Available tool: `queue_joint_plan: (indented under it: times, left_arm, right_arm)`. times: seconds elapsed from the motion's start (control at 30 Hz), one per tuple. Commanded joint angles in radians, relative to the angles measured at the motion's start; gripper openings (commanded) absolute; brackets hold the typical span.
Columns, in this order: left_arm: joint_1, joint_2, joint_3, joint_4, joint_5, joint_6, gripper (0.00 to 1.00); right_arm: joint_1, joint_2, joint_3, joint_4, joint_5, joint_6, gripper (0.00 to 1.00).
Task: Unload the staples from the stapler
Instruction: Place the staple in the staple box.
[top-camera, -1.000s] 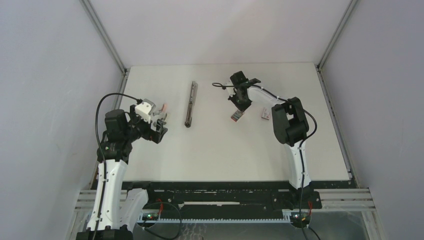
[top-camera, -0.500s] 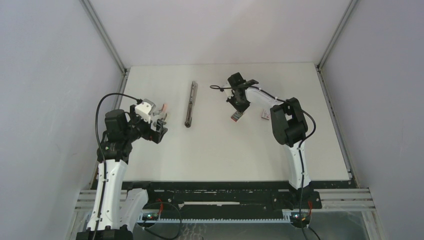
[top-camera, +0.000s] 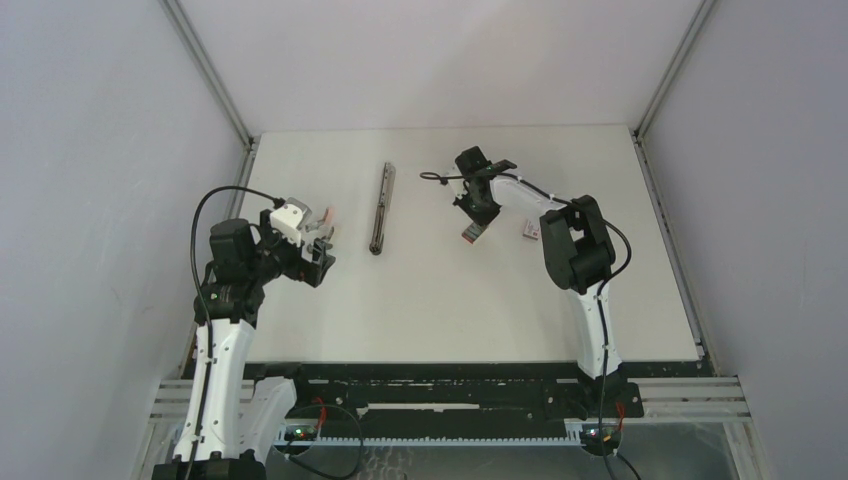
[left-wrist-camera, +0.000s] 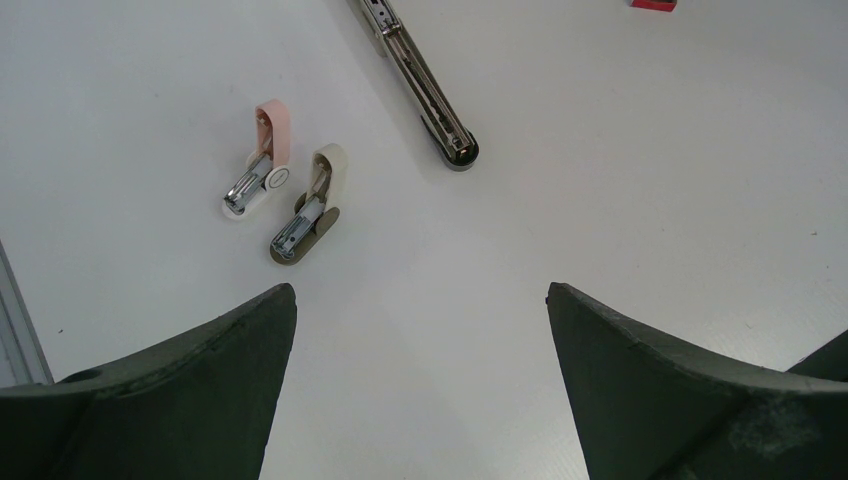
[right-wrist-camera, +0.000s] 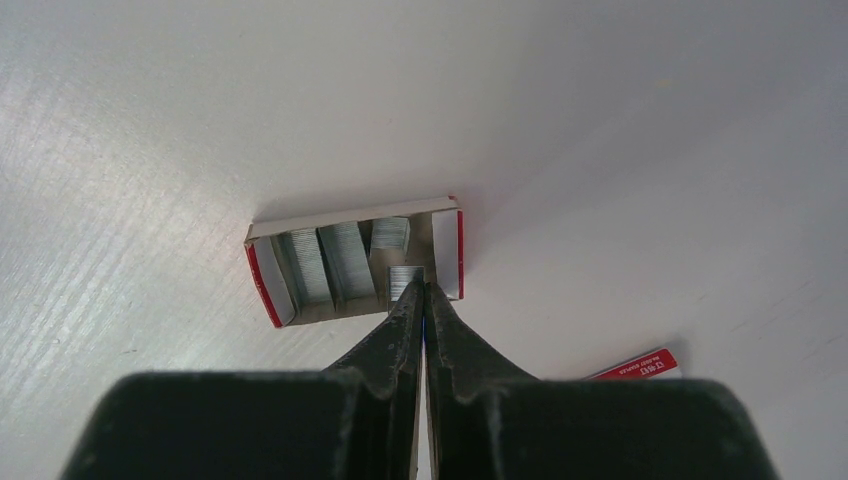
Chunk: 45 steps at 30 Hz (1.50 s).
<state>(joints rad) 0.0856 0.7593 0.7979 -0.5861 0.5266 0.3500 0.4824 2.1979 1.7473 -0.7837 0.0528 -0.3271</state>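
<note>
The stapler (top-camera: 380, 208) lies unfolded flat on the white table, a long dark strip; its rounded end (left-wrist-camera: 455, 150) shows in the left wrist view. My left gripper (left-wrist-camera: 420, 300) hovers open, nearer than that end, with nothing between its fingers. My right gripper (right-wrist-camera: 420, 287) is shut, its tips resting at a short strip of staples (right-wrist-camera: 405, 274) inside an open red-and-white box (right-wrist-camera: 262, 285). More staple strips (right-wrist-camera: 325, 262) lie side by side in that box. In the top view the right gripper (top-camera: 478, 213) hangs just over the box (top-camera: 472, 234).
Two small staplers, one pink (left-wrist-camera: 265, 155) and one cream (left-wrist-camera: 312, 200), lie left of the stapler's end. A second red-and-white box (top-camera: 530, 230) sits right of the open one; its red edge (right-wrist-camera: 640, 364) shows beside my right fingers.
My right gripper has shifted slightly left over the open box, staying shut. The left arm and the stapler have not moved.
</note>
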Motion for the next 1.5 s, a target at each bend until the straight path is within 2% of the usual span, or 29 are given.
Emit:
queue_joint_plan:
  times: [0.0,0.9,1.47]
  left_arm:
    - [0.006,-0.009,0.001,0.018,-0.002,0.001,1.00]
    - [0.006,-0.007,0.002,0.018,-0.010,0.000,1.00]
    - [0.006,-0.002,0.003,0.018,-0.008,0.001,1.00]
  right_arm:
    - [0.005,0.000,0.001,0.003,0.019,-0.011,0.01]
    - [0.023,0.011,0.024,-0.002,-0.003,0.010,0.06]
    - [0.022,-0.039,0.055,-0.026,-0.019,0.038,0.08]
